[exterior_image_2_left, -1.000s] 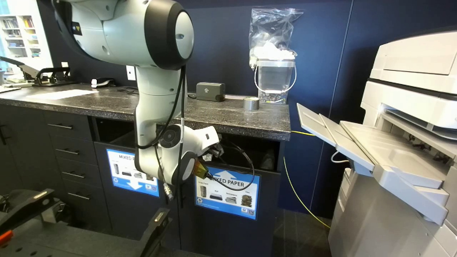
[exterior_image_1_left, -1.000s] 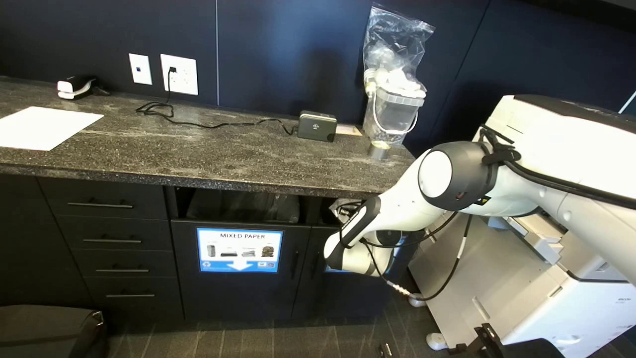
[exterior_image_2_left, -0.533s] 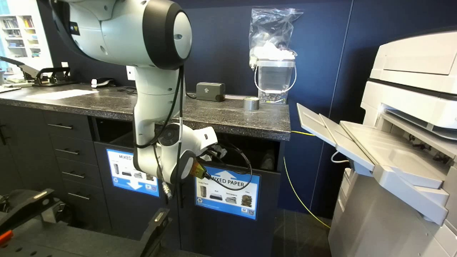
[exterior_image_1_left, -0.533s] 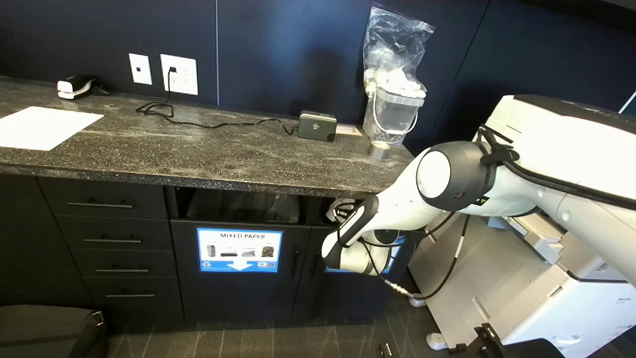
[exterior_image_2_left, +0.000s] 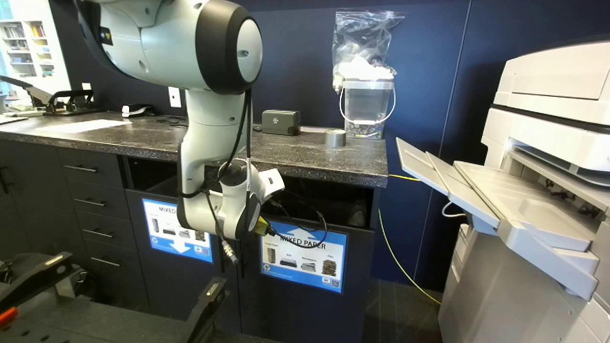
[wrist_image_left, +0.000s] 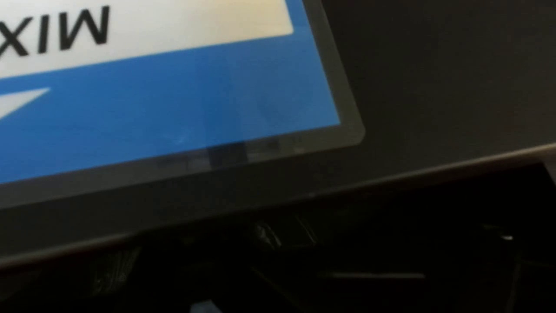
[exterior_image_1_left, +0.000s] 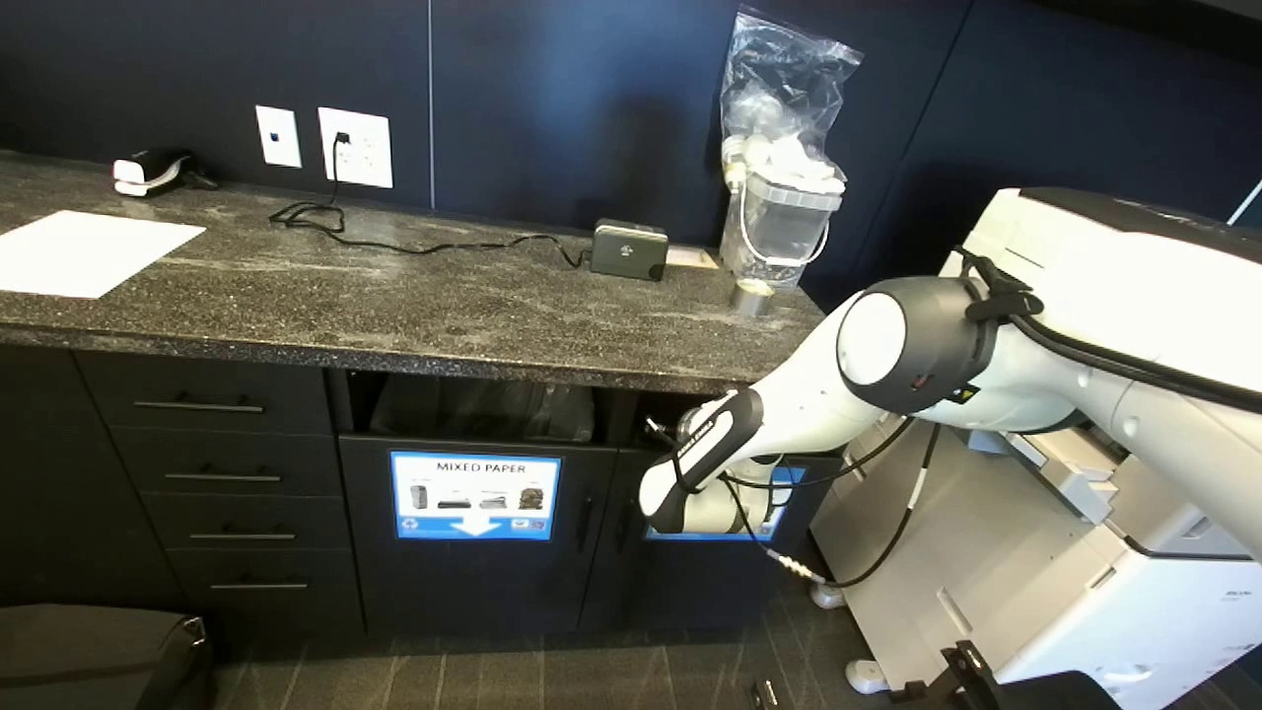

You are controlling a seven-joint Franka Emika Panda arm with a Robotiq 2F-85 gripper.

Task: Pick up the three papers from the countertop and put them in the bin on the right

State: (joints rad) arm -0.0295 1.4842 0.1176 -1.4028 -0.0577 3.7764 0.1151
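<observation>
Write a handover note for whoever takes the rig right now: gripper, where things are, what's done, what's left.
Gripper: at the mouth of the bin on the right, partly hidden by the arm; can't tell whether open or shut.
Papers: none of the three made out in any view; the bin's inside is too dark.
Counter: holds a flat white sheet, apparently not ours.
Done: what looked like paper by the gripper a moment ago is out of sight, probably dropped in.
Left: check the bin for all three, then back the arm off.

Tape roll (exterior_image_2_left: 335,138) beside clear bucket (exterior_image_2_left: 367,102), plastic bag (exterior_image_2_left: 360,38) above; dark box (exterior_image_1_left: 628,251) near; white sheet (exterior_image_1_left: 91,252) well apart.
</observation>
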